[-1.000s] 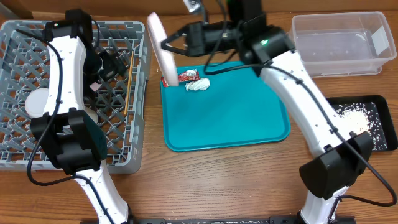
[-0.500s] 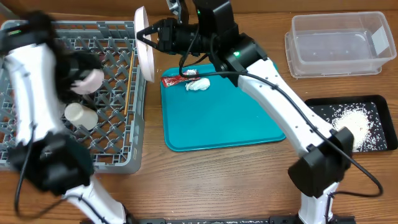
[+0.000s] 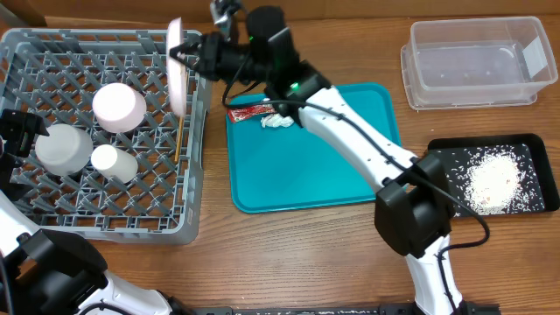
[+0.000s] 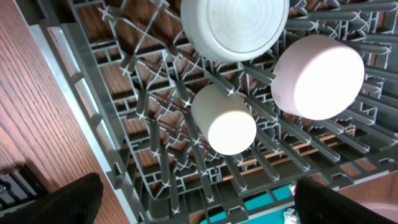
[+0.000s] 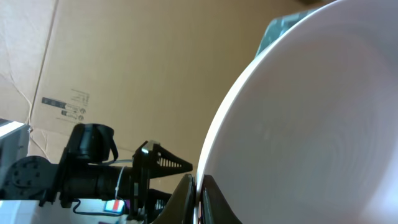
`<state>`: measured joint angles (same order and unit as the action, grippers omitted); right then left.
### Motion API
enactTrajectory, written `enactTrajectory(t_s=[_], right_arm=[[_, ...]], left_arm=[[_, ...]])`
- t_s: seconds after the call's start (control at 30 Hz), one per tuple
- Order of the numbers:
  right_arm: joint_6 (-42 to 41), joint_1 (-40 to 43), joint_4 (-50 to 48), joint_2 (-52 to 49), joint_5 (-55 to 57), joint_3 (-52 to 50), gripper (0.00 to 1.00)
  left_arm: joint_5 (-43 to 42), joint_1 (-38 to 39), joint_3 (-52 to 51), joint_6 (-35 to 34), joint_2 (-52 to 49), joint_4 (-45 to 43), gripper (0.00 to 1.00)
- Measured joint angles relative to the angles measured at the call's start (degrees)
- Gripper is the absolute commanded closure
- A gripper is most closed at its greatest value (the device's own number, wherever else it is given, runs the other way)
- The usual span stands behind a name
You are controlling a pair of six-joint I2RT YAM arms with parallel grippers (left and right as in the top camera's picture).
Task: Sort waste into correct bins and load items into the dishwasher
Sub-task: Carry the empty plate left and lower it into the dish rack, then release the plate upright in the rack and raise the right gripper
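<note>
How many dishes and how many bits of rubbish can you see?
Pale upside-down dishes in the grey plastic rack: 3
Round white plate in the right gripper: 1
Red wrapper packet: 1
Crumpled white tissue: 1
Total: 6

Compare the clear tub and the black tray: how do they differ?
The clear tub is see-through and deep; the black tray is opaque and shallow. The tub looks nearly empty; the tray holds white rice scraps. The tub sits farther back than the tray. Both are rectangular.
</note>
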<state>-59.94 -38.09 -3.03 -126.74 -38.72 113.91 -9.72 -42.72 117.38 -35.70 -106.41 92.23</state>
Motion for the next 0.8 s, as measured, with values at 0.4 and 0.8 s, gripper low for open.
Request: enactTrajectory(t_s=[0.4,0.8], right_arm=[[-0.9,-2.9,1.7,-7.4,0.0,0.0,0.96],[2.5,-1.8,4.7,-7.4,-0.9,2.2,0.01]], left_arm=[[-0.7,0.0,0.0,0.0,0.0,0.4,0.00],[-0.8,0.0,0.0,0.0,0.0,0.4,0.00]])
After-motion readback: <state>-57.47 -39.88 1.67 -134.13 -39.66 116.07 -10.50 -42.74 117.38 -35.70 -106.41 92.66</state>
